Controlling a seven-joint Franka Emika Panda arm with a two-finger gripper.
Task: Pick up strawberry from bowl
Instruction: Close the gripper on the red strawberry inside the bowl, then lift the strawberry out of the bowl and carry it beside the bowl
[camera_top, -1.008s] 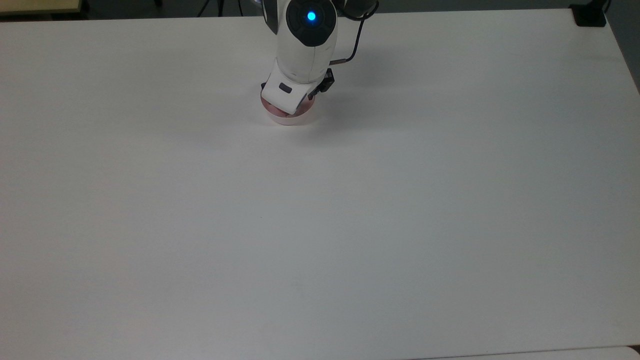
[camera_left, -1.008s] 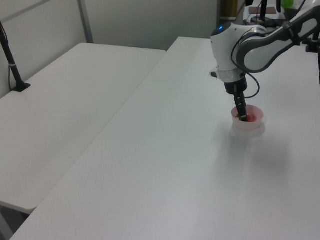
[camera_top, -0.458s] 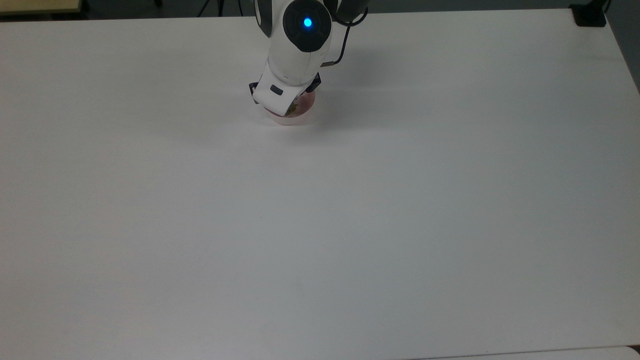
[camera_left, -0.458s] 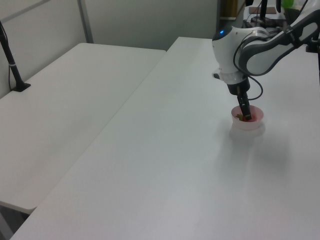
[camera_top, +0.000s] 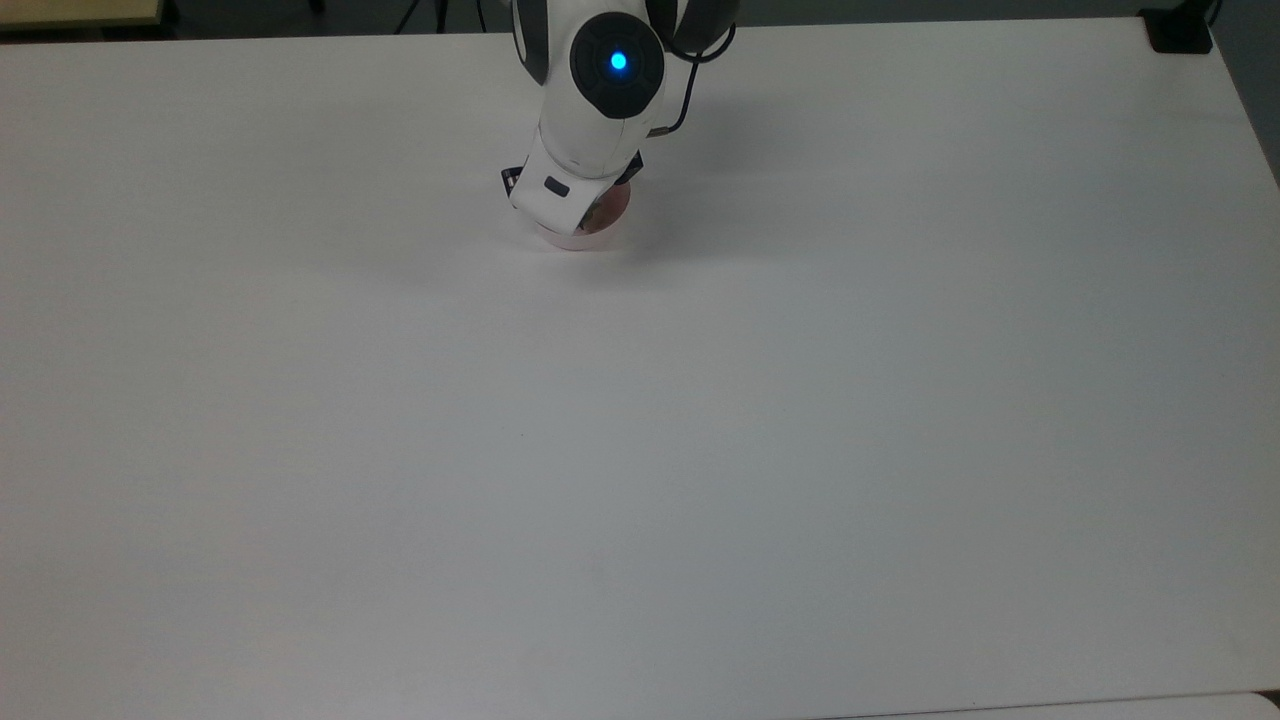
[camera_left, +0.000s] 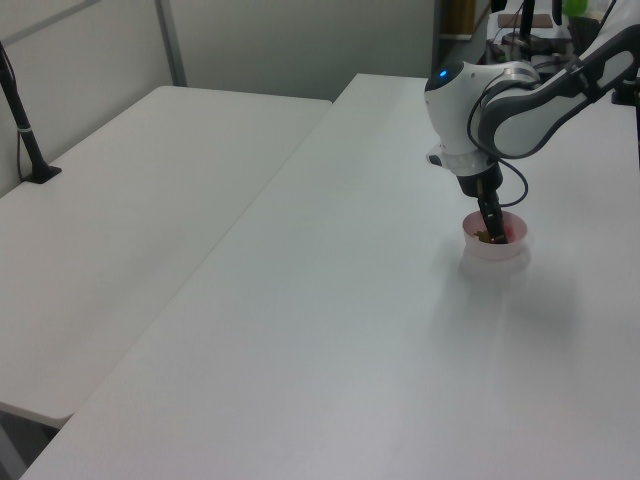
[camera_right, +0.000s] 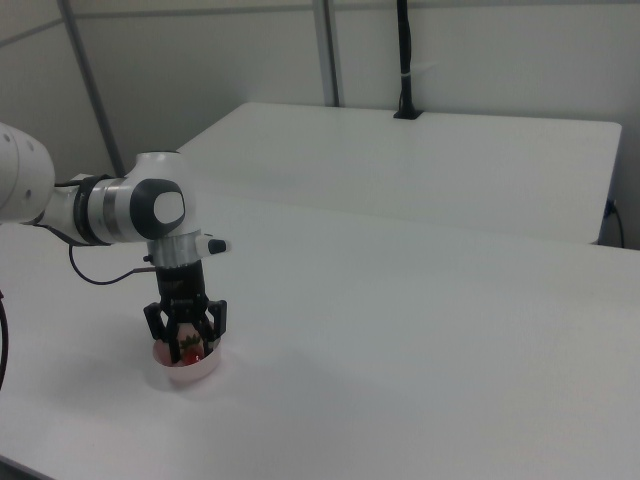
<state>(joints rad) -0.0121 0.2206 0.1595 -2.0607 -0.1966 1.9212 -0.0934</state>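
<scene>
From the top view, I saw the wrist had slid toward the top view's left over the past second, baring more of the bowl (camera_top: 605, 222) and hinting at a lowering. On the left view, the gripper (camera_left: 490, 233) had sunk slightly inside the bowl. On the right view, its fingers (camera_right: 208, 326) sat open around the strawberry (camera_right: 189, 347) inside the bowl.

My top view looks steeply down on the tabletop (camera_top: 640, 450), with the bowl (camera_top: 585, 232) far off at 12 o'clock. My left and right views sit lower, at opposite corners, and share that bowl.
</scene>
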